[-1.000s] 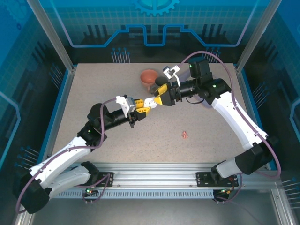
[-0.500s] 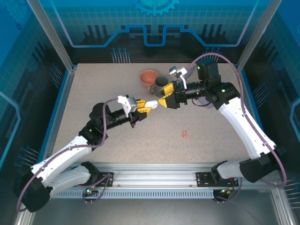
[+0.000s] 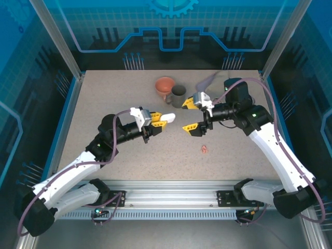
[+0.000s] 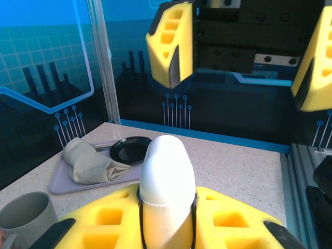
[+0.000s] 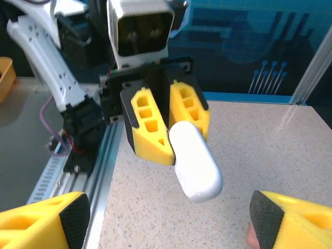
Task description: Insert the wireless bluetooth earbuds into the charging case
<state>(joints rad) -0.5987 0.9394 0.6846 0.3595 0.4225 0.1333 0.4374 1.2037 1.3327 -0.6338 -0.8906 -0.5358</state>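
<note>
My left gripper (image 3: 162, 120) is shut on a white pebble-shaped charging case (image 3: 168, 117), held above the middle of the table. In the left wrist view the case (image 4: 166, 176) sticks out from between the yellow fingers, with a seam round its middle. My right gripper (image 3: 191, 115) hangs open just right of the case, facing it and apart from it, with nothing between its fingers. From the right wrist view the case (image 5: 194, 163) juts toward my open right gripper (image 5: 168, 218). A salmon-pink earbud (image 3: 204, 150) lies on the table below the right gripper.
A terracotta cup (image 3: 165, 85) and a grey mug (image 3: 178, 93) stand at the back middle. A grey tray (image 4: 58, 182) with a folded napkin (image 4: 88, 166) and a black dish (image 4: 129, 149) lies at the table's far right. Blue walls fence the table.
My right gripper has let go of the case's tip, drawn back to the right and opened wide. The left gripper has kept the case almost still.
</note>
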